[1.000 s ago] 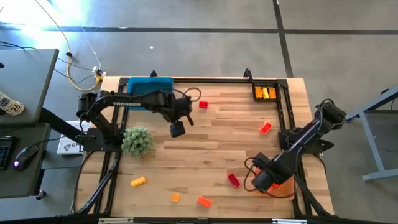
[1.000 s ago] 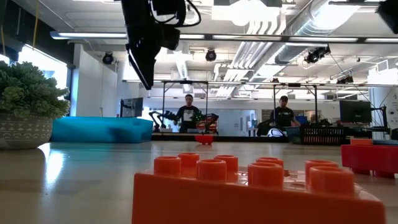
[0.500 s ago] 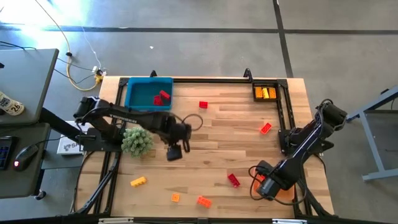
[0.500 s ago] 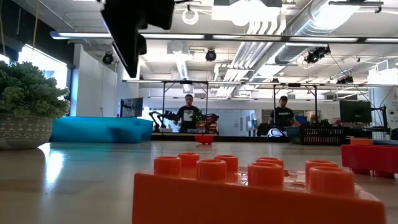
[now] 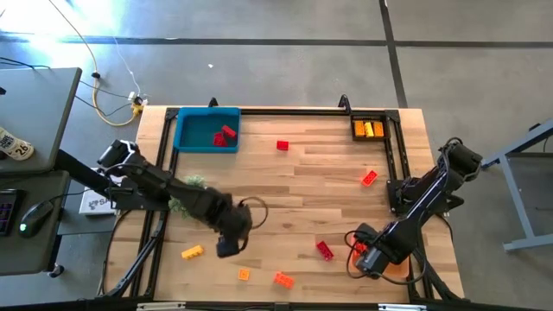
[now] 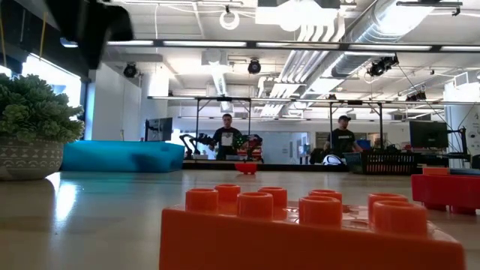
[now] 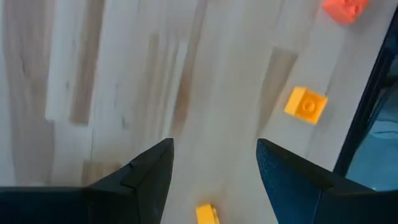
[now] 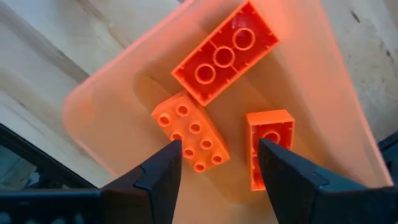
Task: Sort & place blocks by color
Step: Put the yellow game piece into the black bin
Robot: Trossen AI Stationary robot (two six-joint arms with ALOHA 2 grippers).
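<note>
Three orange studded plastic bricks point(image 8: 191, 138) lie in the translucent orange tray point(image 8: 112, 93) at the table's near right corner, under the right gripper point(image 8: 217, 171), jaws spread, empty. Left gripper point(image 7: 214, 165), jaws also open and empty, hangs near the front edge; it should centre over the yellow brick point(image 7: 207, 214) before descending

Plant point(image 5: 192, 183) mostly hidden under left arm. Orange tray point(image 5: 396, 266) largely covered by right gripper point(image 5: 366, 259). Low view: near orange brick point(image 6: 300, 232) cut by bottom edge; left arm blurred at top corner.
</note>
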